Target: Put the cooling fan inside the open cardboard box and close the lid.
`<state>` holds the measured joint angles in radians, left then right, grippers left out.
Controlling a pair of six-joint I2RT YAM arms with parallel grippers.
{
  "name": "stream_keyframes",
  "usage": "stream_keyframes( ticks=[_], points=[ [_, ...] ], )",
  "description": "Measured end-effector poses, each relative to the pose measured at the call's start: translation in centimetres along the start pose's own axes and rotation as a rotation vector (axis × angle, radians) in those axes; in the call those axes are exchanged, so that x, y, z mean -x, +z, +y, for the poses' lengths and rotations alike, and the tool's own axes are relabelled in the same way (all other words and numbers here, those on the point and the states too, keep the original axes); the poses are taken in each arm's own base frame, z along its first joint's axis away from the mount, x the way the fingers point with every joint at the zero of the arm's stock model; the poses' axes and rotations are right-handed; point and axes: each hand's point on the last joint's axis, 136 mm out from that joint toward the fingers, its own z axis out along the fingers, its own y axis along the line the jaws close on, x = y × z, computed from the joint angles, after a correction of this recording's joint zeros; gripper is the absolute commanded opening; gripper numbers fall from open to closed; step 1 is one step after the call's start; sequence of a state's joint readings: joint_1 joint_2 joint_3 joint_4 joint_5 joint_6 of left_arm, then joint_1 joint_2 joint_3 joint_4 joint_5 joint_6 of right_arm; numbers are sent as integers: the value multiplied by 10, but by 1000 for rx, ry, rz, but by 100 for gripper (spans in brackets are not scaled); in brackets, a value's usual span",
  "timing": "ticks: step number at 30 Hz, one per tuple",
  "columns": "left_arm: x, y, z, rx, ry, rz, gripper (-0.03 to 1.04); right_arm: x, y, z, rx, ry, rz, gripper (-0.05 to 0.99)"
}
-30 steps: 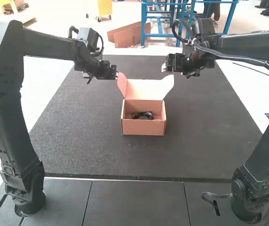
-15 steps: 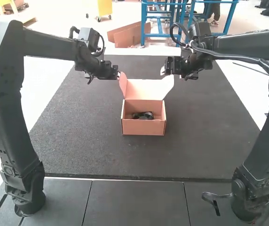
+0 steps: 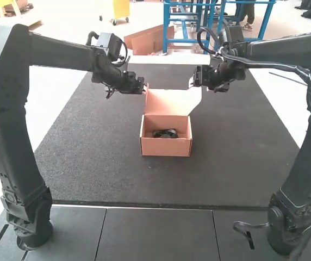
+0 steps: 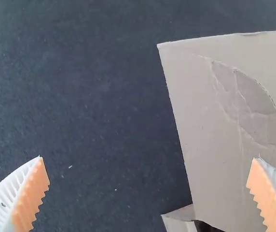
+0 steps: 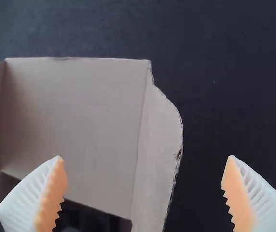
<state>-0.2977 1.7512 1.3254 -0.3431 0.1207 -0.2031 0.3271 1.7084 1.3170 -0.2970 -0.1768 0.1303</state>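
Cooling fan (image 3: 165,132) lies inside open cardboard box (image 3: 165,147) on dark mat (image 3: 85,152); lid (image 3: 169,102) upright at far side. Left gripper (image 3: 143,88) at lid's left flap, right gripper (image 3: 193,81) at right flap, both with fingers spread wide.

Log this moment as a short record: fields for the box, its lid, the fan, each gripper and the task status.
container: cardboard box, open, on the dark mat
cover: lid stands upright at the box's far edge
load: cooling fan lies inside the box
left arm: left gripper open, at the lid's upper left corner
right arm: right gripper open, at the lid's upper right corner
contact: cannot tell whether either touches the lid
status: fan in, lid not yet closed
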Motion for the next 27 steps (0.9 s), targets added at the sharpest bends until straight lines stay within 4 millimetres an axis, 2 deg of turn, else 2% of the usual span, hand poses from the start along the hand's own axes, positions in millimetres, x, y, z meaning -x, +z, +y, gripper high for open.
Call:
stream_keyframes(
  ticks=[5, 7, 20, 23, 27],
  points=[
    [-1, 0, 0, 0, -1, 5, 97, 1, 0, 0, 2, 10, -3, 37],
    [-1, 0, 0, 0, -1, 5, 97, 2, 1, 1, 6, 12, -7, 32],
    [-4, 0, 0, -2, -2, 16, 97, -16, 23, -6, 2, 28, 53, 30],
    [-5, 0, 0, -1, -3, 23, 97, -16, 24, -6, 4, 28, 52, 20],
    [-6, 0, 0, -1, -3, 24, 97, -12, 24, -5, 8, 26, 40, 12]
  ],
)
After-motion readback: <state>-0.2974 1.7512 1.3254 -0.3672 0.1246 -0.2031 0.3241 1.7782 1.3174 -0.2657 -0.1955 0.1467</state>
